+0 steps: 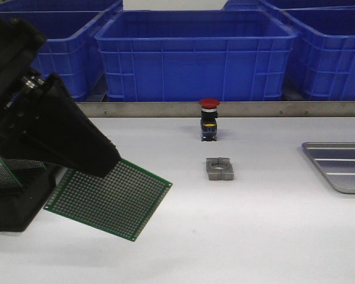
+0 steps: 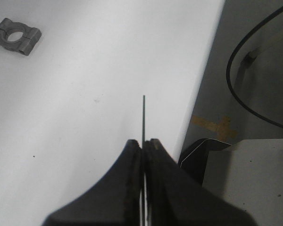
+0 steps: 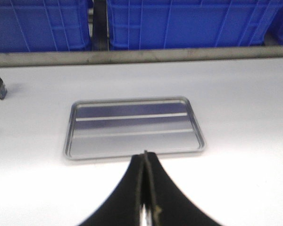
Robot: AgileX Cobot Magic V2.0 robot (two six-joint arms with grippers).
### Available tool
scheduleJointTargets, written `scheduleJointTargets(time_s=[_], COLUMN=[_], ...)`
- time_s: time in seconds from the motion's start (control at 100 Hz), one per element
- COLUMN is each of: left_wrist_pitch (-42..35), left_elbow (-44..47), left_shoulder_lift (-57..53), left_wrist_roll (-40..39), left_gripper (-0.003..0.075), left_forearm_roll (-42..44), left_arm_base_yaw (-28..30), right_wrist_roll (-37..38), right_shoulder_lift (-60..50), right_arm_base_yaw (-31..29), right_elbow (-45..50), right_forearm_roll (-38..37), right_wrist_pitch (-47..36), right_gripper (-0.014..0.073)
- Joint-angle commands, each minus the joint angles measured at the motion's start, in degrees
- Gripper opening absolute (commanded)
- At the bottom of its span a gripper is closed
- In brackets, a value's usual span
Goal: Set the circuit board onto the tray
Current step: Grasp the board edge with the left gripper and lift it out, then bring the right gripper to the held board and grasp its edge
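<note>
The circuit board point(image 1: 109, 198) is a green perforated board, held tilted above the table at the front left. My left gripper point(image 1: 106, 164) is shut on its upper edge. In the left wrist view the board point(image 2: 144, 117) shows edge-on as a thin line sticking out from between the closed fingers of the left gripper point(image 2: 143, 142). The silver-grey ribbed tray point(image 1: 343, 168) lies at the table's right edge, far from the board. In the right wrist view the tray point(image 3: 134, 148) lies empty just beyond my right gripper point(image 3: 145, 155), which is shut on nothing.
A black slotted rack point(image 1: 15, 204) holding another green board point(image 1: 0, 173) stands at the front left. A grey metal clamp block point(image 1: 219, 168) and a red-capped push button point(image 1: 209, 120) sit mid-table. Blue bins point(image 1: 195, 56) line the back behind a metal rail.
</note>
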Motion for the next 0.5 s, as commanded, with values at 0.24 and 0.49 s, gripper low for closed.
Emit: scheduleJointTargets(time_s=[0.24, 0.49], left_wrist_pitch=[-0.46, -0.46], left_elbow=[-1.67, -1.67], left_shoulder_lift=[-1.23, -1.23], left_wrist_roll=[-0.29, -0.29], left_gripper=[-0.002, -0.002], left_forearm_roll=[-2.8, -2.8], left_arm_base_yaw=[-0.36, -0.36], right_wrist_roll=[-1.96, -18.02], right_shoulder_lift=[15.83, 22.49], right_arm_base_yaw=[-0.19, 8.63], right_elbow=[-9.9, -11.63], right_forearm_roll=[12.19, 30.68], right_wrist_pitch=[1.91, 0.53], right_gripper=[0.023, 0.0442])
